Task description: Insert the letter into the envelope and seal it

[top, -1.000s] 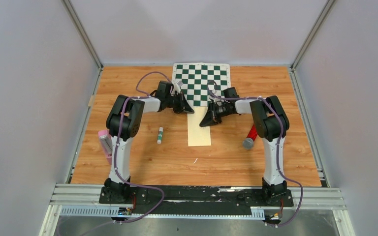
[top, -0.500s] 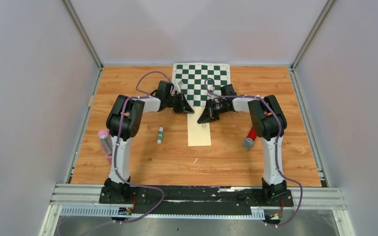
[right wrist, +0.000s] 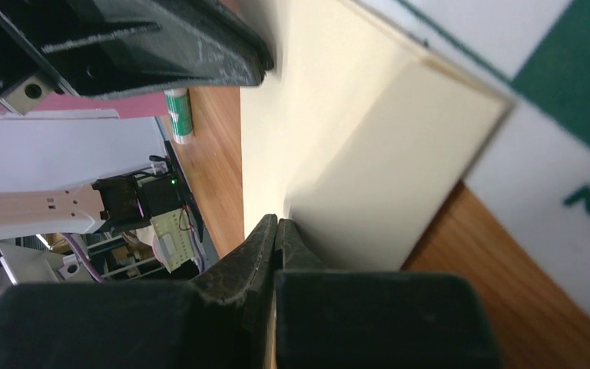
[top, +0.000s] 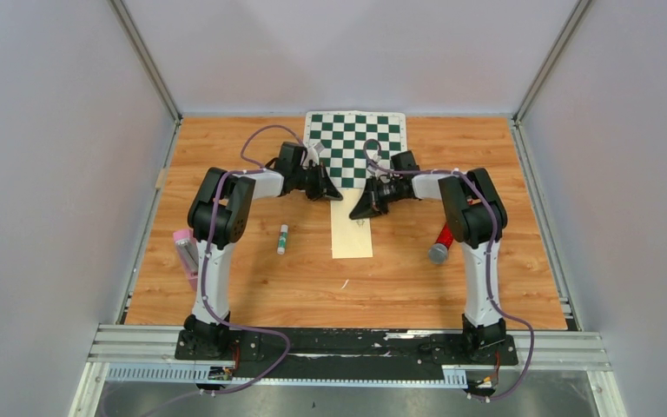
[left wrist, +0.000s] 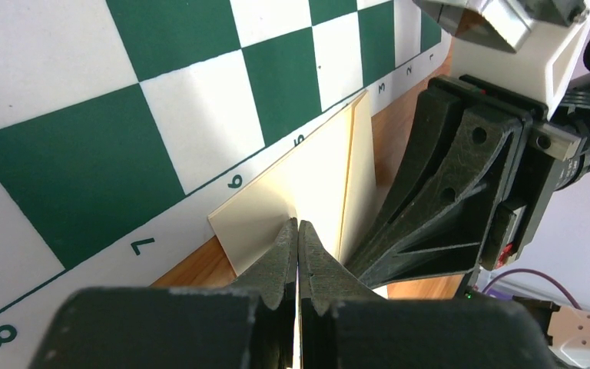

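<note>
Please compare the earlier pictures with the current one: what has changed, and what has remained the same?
The right gripper moved a little to the left, toward the far end of the envelope, and finished closing on its paper. The left gripper stayed shut on the same envelope from the other side. The envelope and the chessboard did not move.

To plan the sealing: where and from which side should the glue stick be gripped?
Probably at mid-barrel from straight above, closing across its width: the glue stick lies flat, running near to far, with bare table on both sides.
</note>
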